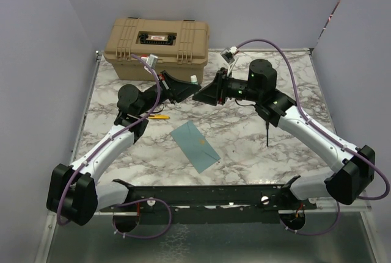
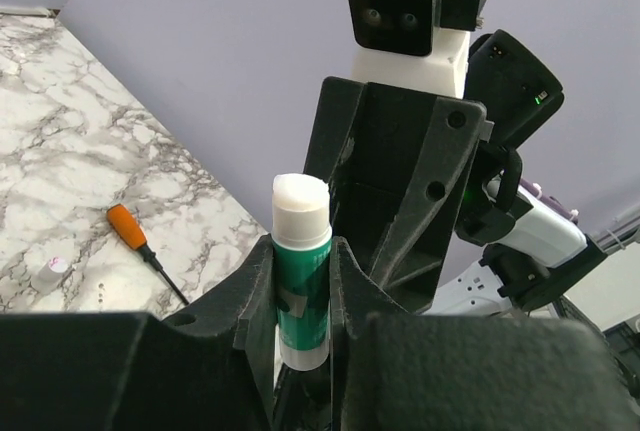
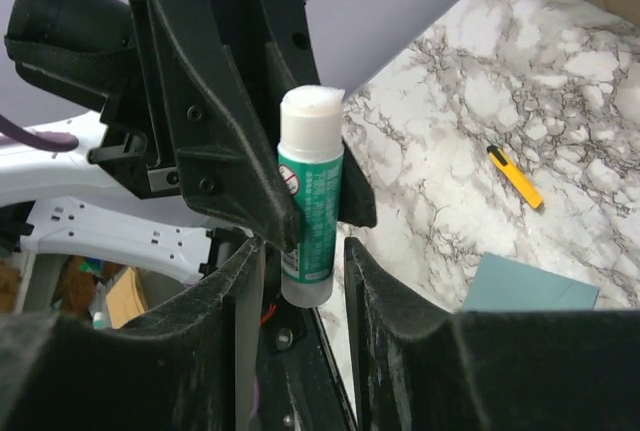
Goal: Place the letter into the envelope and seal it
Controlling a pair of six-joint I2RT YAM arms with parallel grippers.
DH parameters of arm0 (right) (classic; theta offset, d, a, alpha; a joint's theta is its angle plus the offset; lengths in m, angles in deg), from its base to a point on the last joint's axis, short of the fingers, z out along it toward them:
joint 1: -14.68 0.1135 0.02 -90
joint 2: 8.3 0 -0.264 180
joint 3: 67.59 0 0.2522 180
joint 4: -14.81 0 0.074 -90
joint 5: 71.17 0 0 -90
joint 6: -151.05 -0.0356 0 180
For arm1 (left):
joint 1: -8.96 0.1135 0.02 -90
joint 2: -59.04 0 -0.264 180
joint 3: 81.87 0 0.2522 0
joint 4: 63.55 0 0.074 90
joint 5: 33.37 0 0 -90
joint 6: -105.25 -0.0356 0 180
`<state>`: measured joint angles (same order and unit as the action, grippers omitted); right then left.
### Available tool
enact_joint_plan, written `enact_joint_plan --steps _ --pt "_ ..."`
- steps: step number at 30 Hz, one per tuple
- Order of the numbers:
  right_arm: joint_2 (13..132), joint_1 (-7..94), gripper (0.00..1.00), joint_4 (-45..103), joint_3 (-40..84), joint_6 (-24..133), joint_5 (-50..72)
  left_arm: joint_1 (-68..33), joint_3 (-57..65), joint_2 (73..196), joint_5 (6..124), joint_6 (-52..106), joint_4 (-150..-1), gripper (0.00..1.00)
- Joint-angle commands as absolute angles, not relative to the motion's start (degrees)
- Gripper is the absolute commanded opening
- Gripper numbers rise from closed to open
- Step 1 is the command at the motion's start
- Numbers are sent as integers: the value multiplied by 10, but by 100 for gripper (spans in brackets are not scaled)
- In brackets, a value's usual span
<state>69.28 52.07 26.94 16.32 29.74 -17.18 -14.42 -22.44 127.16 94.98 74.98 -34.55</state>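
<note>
Both arms meet in the air over the far middle of the table (image 1: 293, 74), claws tip to tip. Between them is a glue stick (image 2: 300, 291), upright, green label, cap off, white glue bare at the top.

The left claw (image 2: 300, 256) has it: both fingers are pressed against the sides of the tube and gripping it at mid-body. The right claw (image 3: 305, 251) faces it head on, with its fingers (image 3: 395, 301) either side of the tube's lower end. There are gaps showing, so the jaws are apart and not gripping.

Down on the marble, the envelope (image 1: 195, 146) lies flat near the middle, turned on a diagonal. It is nearer than the claws and well apart from them, with neither one touching it.

A yellow cutter (image 1: 157, 116) lies left of the envelope, by the left arm. An orange-handled tool (image 2: 128, 226) lies on the table to the right, with a small white cap-like piece (image 2: 50, 273) near it. A tan case (image 1: 157, 40) sits at the far edge, left of centre.
</note>
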Motion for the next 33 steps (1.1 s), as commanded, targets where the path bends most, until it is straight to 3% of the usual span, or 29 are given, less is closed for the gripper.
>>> enact_joint_plan --steps 1,5,8,12,14,18,24,25,29,33 --pt "691 527 42 308 172 311 -188 -146 -212 1275 937 741 -338 0" --pt "692 527 44 309 163 312 -199 -146 -216 1273 927 741 -338 0" --pt "695 527 39 305 161 312 -202 -146 -217 1273 926 742 -338 0" --pt "707 527 11 301 169 310 -203 -146 -219 1272 925 746 -338 0" --pt "709 527 1 294 170 306 -196 -146 -221 1272 924 749 -338 12" --pt "702 527 1 260 163 288 -174 -146 -238 1269 925 753 -339 31" --pt "705 527 1 225 157 270 -186 -155 -260 1270 928 750 -339 34" --pt "706 527 1 223 154 267 -190 -159 -258 1273 931 748 -339 33" --pt "699 526 0 221 142 264 -181 -166 -261 1274 936 740 -339 12" --pt "692 520 4 228 135 258 -160 -166 -274 1269 931 732 -339 1"
